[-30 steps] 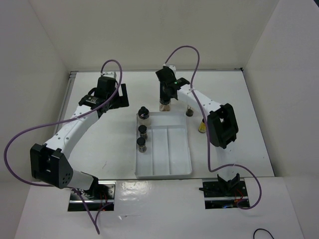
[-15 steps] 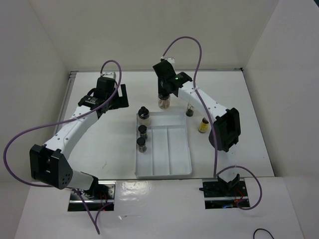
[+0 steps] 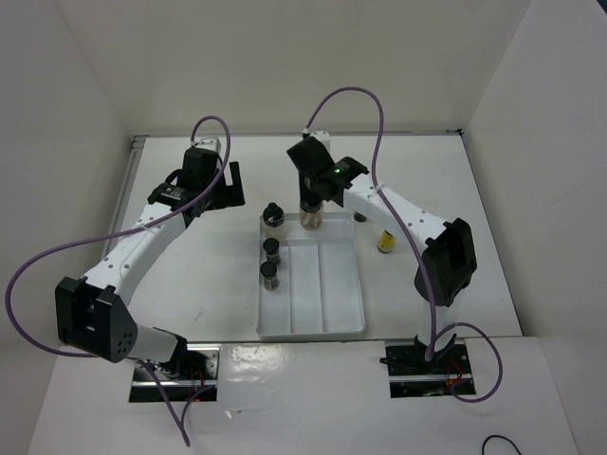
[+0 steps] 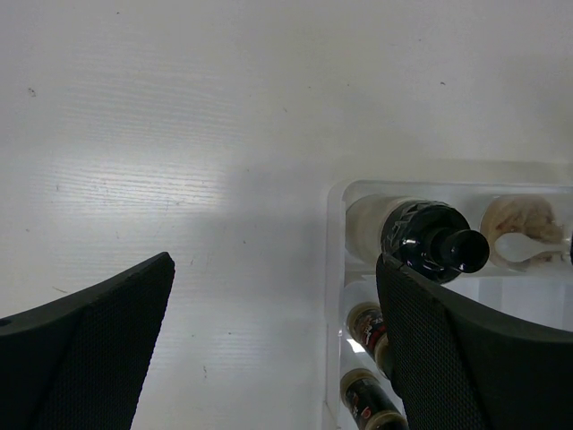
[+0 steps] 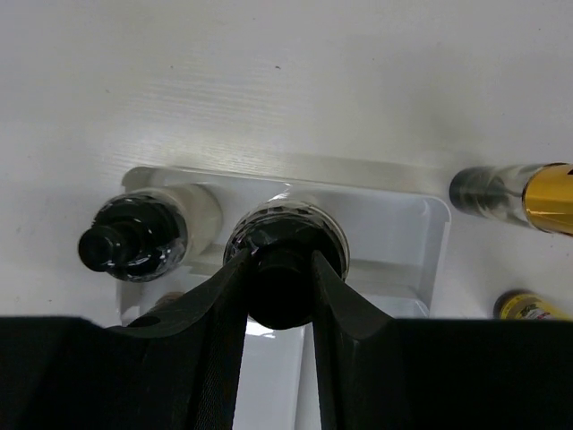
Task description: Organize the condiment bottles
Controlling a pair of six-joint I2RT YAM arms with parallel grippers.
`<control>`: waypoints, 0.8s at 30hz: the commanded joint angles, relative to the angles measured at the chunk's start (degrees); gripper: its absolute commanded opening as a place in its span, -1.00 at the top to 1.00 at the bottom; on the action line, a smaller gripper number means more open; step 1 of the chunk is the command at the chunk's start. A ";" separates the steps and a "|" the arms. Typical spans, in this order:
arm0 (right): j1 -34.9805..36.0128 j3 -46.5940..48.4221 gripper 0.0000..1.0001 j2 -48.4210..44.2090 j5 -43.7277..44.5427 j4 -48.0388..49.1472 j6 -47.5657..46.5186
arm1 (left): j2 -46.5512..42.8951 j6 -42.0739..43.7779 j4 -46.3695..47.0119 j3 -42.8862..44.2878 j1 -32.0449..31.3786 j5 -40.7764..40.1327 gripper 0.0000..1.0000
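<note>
over the last second i swung the right arm (image 3: 398, 207) in from just beyond the tray's far rim. the pale brown bottle (image 3: 310, 218) it carried now stood at the middle of the white tray's (image 3: 341, 318) far crosswise compartment. the right jaws were partly closed, pinching that bottle's black cap from above. from the wrist view i couldn't tell whether its base had reached the tray floor.

just beside it, in the left end of the same compartment, stood the wide pale bottle (image 3: 273, 216). the farther dark bottle (image 3: 271, 248) and the nearer dark bottle (image 3: 269, 275) lined up behind it toward me. the yellow bottle (image 3: 385, 242) and a dark-capped bottle (image 3: 360, 216), half hidden by the arm, were on the surface (image 3: 455, 237) to the right of the tray.

the left arm (image 3: 142, 237) hadn't moved in that second. the left jaws stood as wide as they go, empty, hovering over bare surface to the left of the tray's far end.

i judged the carry was done and this was the placing step: lower, let go, lift straight up. the neighbour stood close on the left, so a sideways drift on release could have knocked it. that would make four in the tray, with two left to fetch.
</note>
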 commanded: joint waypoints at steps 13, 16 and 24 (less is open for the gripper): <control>1.13 -8.42 1.00 -2.84 -1.10 11.23 1.77 | -1.83 1.02 2.61 -1.20 0.30 0.50 -0.98; 1.13 -8.42 1.00 -2.22 -2.24 12.28 2.30 | -1.83 1.02 2.61 -1.20 0.30 0.50 -0.98; 1.66 -7.90 0.94 0.41 -3.46 12.29 2.30 | -1.30 1.02 2.61 -1.72 0.30 -0.03 -0.98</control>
